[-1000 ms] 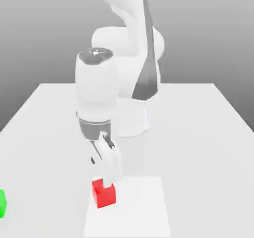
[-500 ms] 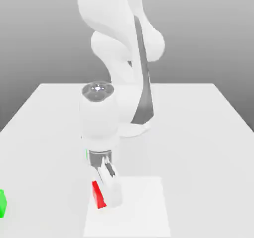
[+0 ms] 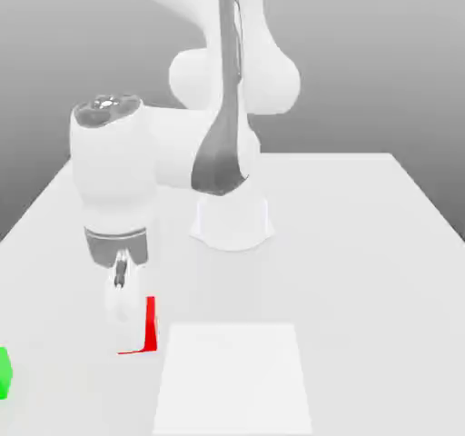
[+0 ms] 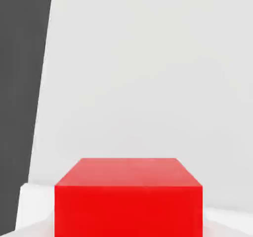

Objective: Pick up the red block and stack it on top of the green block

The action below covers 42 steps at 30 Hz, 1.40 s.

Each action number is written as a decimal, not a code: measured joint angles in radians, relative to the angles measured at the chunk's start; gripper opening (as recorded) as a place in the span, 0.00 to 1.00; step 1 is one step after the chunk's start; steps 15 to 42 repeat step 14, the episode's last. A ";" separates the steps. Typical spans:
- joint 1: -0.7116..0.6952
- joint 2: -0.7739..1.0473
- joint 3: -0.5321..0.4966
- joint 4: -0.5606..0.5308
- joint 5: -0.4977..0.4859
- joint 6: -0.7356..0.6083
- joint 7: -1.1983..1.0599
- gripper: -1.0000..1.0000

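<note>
So the gripper [image 3: 127,321] is now carrying the red block [image 3: 151,327] away from the white square [image 3: 234,380], where it was sitting a second ago, and it's heading toward the exterior view's left. The jaws were wide back then, and now they're closing on the red block from both sides, with the block sitting squarely between them in the hand view. The white square is lying bare now, so I'd call the pick-up part done and the carry under way. The green block [image 3: 4,373] is staying put at the exterior view's left edge, and the red one is getting nearer to it, but there's still a gap and nothing is stacked yet. Next I guess the arm needs to be keeping the block high enough to clear the green one's top, otherwise it's risking a sideways knock. As for what's hard to see, the picture edge is cutting off most of the green block, so I can't really judge how it's angled. The gripper is covering a good part of the red block in the exterior view, and the hand view is cropping its near face. How high it's hanging over the table [image 3: 345,271], I honestly can't tell.
</note>
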 joint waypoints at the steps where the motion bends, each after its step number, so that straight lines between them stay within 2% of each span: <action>1: -0.015 0.016 -0.021 0.036 0.004 -0.019 0.028 0.00; 6: -0.101 0.102 -0.135 0.214 0.025 -0.111 0.168 0.00; 10: -0.129 0.224 -0.152 0.260 0.050 -0.036 0.187 0.00; 11: -0.132 0.254 -0.149 0.263 0.055 -0.009 0.184 1.00; 42: -0.132 0.254 -0.149 0.263 0.055 -0.009 0.184 1.00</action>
